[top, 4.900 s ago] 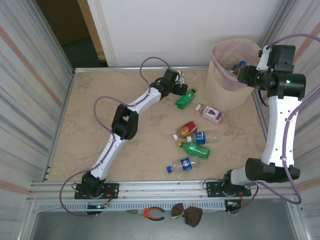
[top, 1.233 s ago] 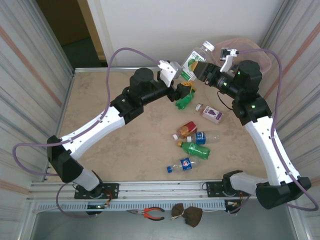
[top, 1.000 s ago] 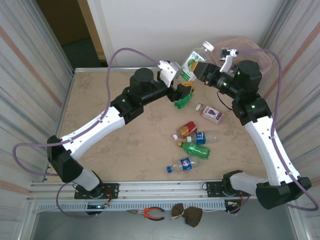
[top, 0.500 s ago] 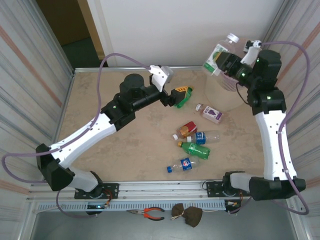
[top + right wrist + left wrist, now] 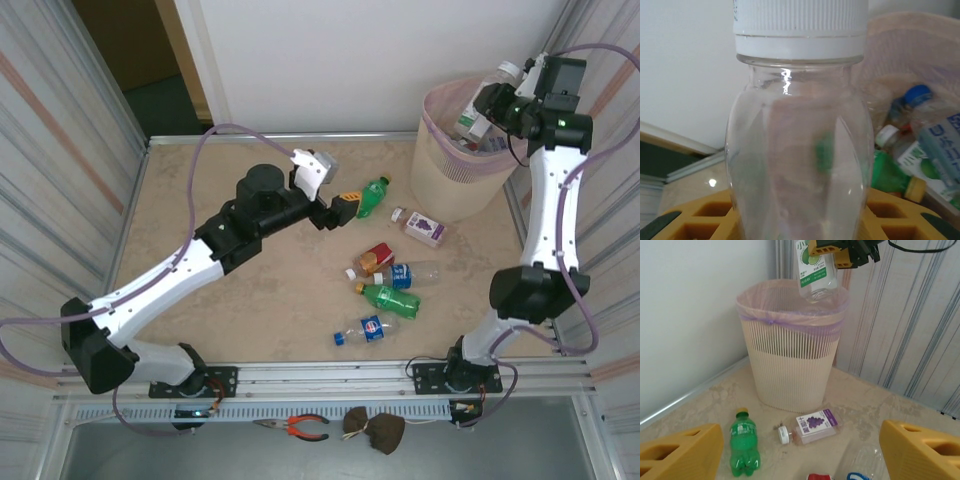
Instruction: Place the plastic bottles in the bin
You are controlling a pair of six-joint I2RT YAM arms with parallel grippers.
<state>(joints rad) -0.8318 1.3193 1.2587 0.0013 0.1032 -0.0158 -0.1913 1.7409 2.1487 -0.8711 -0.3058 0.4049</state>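
Now my right gripper (image 5: 487, 104) is clamped on a clear bottle (image 5: 815, 270) with a white cap and a green label. It holds the bottle just above the pink-lined rim of the bin (image 5: 790, 370), at the far right corner of the table (image 5: 200, 180). My left gripper (image 5: 345, 206) hangs with its jaws apart, holding nothing, near a green bottle (image 5: 373, 193) lying on the table. More bottles lie inside the bin.
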